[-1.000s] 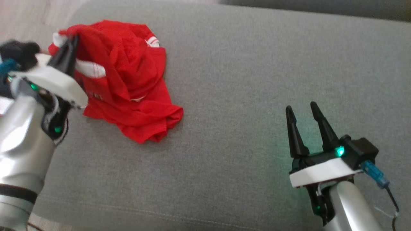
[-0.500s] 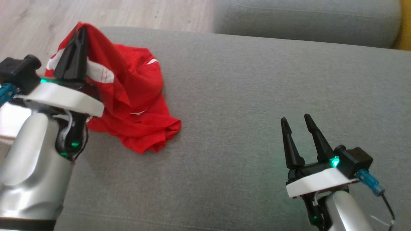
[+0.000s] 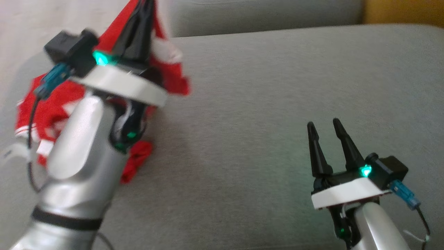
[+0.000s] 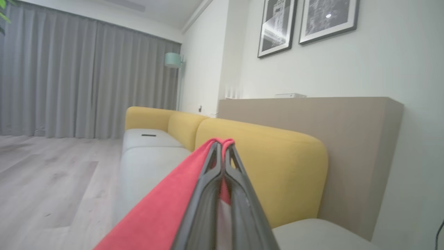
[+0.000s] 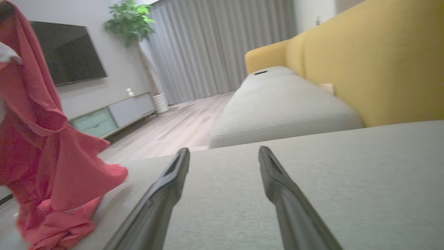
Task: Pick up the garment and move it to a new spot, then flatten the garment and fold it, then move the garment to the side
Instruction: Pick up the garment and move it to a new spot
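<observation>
1. Our left hand (image 3: 145,5) is raised at the top left of the head view. Its two dark fingers are pressed together on a fold of the red garment (image 3: 52,104).
2. In the left wrist view the fingers meet at their tips. Red cloth is pinched between them, wraps over the tips and runs down toward the lower left.
3. The garment hangs from that grip. Its lower part, red with white trim, lies bunched on the left end of the grey sofa seat (image 3: 263,104), partly hidden behind our left forearm.
4. The right wrist view shows the cloth as a tall red drape at the left, with its bottom folds lying at the seat's edge.
5. Our right hand (image 3: 323,123) is at the lower right over bare grey seat. Its fingers are spread wide and hold nothing, and it is well apart from the garment.
6. The head view is blurred around the left hand, so we cannot tell which part of the garment is pinched.
7. Around the sofa we see a yellow backrest (image 4: 277,166), a pale wooden floor (image 4: 41,180), grey curtains (image 4: 69,80), two framed pictures (image 4: 277,27), a dark television (image 5: 69,55) and a leafy plant (image 5: 128,21).
</observation>
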### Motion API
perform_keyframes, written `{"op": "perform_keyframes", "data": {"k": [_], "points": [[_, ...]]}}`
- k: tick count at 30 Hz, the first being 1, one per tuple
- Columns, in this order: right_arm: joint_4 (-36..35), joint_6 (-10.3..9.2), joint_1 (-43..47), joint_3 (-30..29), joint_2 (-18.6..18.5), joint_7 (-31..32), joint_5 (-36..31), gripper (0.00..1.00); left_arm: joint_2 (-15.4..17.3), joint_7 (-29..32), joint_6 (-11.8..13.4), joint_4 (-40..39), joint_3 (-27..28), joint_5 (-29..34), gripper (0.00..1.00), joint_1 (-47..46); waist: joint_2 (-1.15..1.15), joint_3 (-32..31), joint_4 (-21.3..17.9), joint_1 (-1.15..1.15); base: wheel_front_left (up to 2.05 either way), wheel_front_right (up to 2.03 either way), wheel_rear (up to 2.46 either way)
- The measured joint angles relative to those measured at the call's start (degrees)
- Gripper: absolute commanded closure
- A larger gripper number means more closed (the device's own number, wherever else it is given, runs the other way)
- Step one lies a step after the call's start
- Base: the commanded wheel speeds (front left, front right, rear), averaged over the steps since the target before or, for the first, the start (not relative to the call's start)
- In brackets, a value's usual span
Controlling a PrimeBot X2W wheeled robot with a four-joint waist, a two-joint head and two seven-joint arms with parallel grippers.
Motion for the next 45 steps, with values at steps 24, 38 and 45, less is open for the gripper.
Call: {"op": "perform_keyframes", "data": {"k": [24,38,45], "points": [[-2.5,0.0,-2.8,0.6,0.0,0.0,3.0,0.0,-9.6,-1.1,7.5,13.1,-22.5,-5.8,0.0,-8.3,0.0,7.5,-19.7,0.01,0.0,0.0,0.0],[-1.7,0.0,-2.2,-3.7,0.0,0.0,-1.8,0.0,-6.7,-1.1,8.2,6.2,-8.2,2.5,0.0,5.1,0.0,3.4,-7.1,0.0,0.0,0.0,0.0],[-0.9,0.0,1.5,-4.5,0.0,0.0,-2.6,0.0,-4.0,-1.1,4.2,-2.7,1.4,8.4,0.0,20.4,0.0,-0.7,-2.3,0.0,0.0,0.0,0.0]]}}
